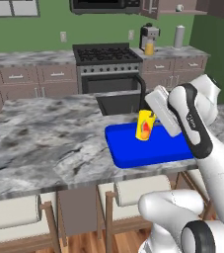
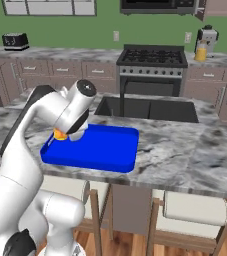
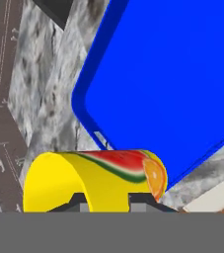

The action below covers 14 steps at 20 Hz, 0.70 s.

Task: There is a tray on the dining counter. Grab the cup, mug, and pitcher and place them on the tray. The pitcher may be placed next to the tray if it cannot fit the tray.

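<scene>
Cup (image 1: 145, 125) sits clamped in the claw (image 3: 103, 200), jaws nearly closed on its wall, tilted and held above the far-left part of the tray (image 1: 133, 148), not yet set down. Tray lies on the surface (image 1: 44, 143) beside the sink. Likely held high to clear the rim before lowering.
</scene>
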{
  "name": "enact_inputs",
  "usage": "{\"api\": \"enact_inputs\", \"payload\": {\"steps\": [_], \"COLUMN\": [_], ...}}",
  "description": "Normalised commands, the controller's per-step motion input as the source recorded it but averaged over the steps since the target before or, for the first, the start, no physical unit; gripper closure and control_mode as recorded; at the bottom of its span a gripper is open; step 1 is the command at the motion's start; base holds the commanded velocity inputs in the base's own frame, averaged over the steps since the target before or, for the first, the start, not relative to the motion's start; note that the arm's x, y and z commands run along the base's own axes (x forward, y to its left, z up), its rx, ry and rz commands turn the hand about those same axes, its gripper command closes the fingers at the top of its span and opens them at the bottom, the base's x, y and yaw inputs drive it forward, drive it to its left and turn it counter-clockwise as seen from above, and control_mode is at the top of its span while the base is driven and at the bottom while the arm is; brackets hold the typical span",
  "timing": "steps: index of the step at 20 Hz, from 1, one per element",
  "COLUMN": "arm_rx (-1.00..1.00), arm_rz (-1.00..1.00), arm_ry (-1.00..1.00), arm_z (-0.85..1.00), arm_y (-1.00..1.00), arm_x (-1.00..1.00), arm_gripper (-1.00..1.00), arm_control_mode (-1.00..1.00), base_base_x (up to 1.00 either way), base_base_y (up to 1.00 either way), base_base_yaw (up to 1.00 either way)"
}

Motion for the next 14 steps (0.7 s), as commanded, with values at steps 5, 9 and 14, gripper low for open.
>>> {"api": "enact_inputs", "payload": {"steps": [5,9,14], "arm_rx": [0.00,0.00,0.00], "arm_rz": [0.00,0.00,0.00], "arm_ry": [0.01,0.02,0.02], "arm_z": [-0.23,-0.29,-0.30], "arm_y": [0.04,0.15,0.14], "arm_x": [0.59,0.51,0.31], "arm_gripper": [1.00,1.00,1.00], "arm_control_mode": [-1.00,-1.00,-1.00], "base_base_x": [0.00,0.00,0.00], "base_base_y": [0.00,0.00,0.00], "base_base_yaw": [0.00,0.00,0.00]}}
